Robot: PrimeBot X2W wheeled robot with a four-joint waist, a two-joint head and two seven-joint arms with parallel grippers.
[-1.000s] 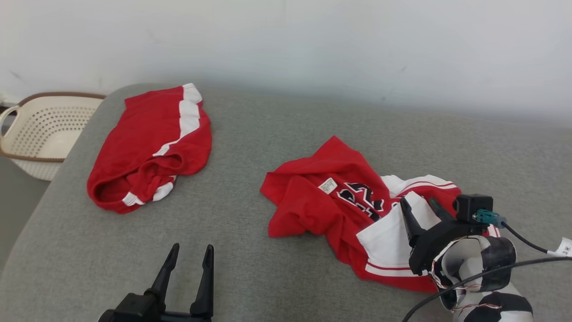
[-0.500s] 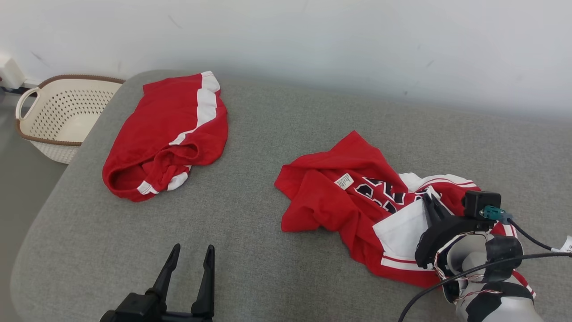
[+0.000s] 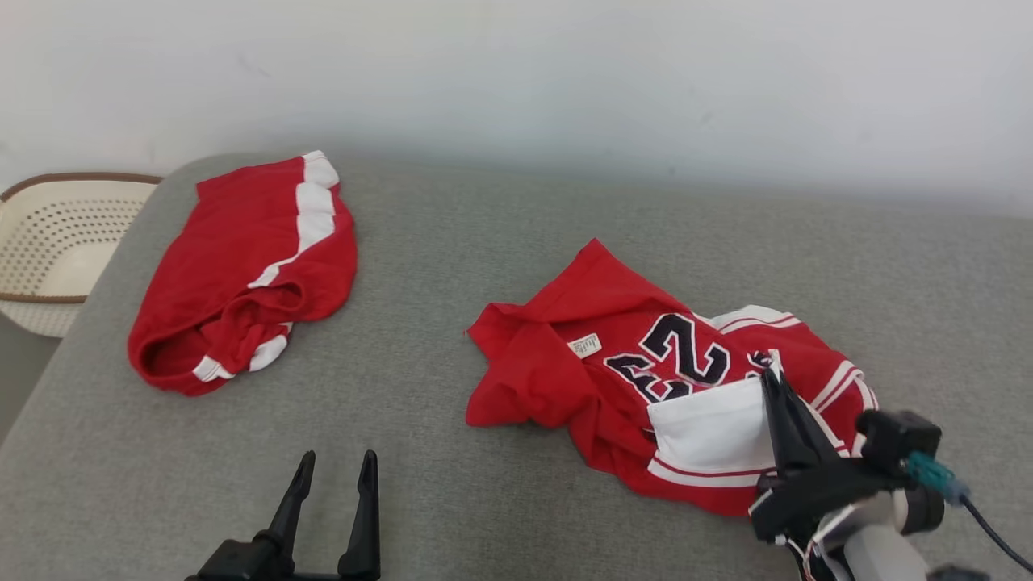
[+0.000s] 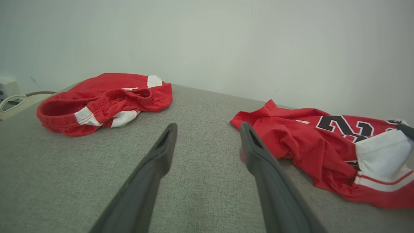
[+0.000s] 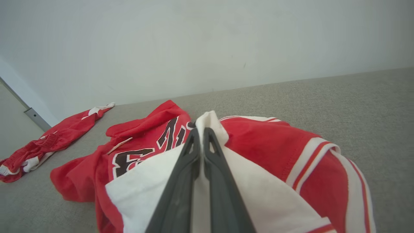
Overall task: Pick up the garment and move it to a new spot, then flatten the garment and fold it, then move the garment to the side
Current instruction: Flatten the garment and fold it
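The red jersey with black numerals lies crumpled on the grey cushion, toward 4 o'clock in the head view. The right gripper is pinched tight on the jersey's white panel, with a fold of white cloth caught between its fingers. The left gripper hangs at 7 o'clock, jaws wide apart and holding nothing. Red shorts lie at 10 o'clock, well apart from the jersey. A perforated cream basket stands at 9 o'clock, beyond the cushion's edge.

Bright, even, diffuse light, faint shadows, wrist views bowed at edges, wall perhaps slightly soft.
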